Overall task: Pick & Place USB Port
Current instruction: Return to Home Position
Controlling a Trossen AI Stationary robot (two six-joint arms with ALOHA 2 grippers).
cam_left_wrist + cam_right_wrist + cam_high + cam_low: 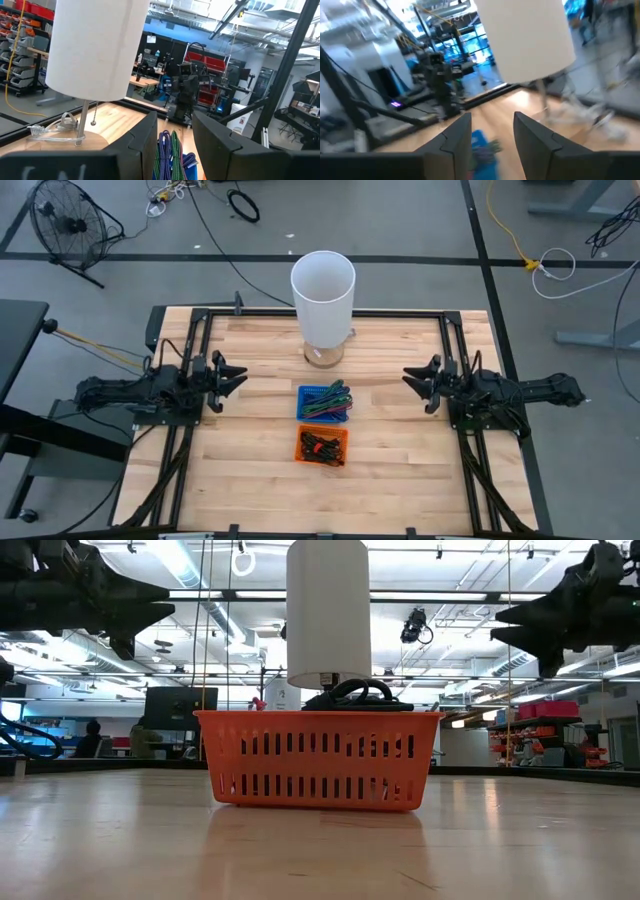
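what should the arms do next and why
Probably draw both arms back to rest: the left gripper and right gripper hang open and empty, clear of the bins, cables lie in the blue bin and orange bin, and no loose cable shows on the table.

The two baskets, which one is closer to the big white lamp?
The blue basket: it sits next to the lamp, while the orange basket lies farther off, past it.

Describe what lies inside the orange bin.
Tangled dark charger cables lie inside the orange bin, one black loop rising above its rim. The upper cables and the slatted wall hide what lies beneath, so their number cannot be told.
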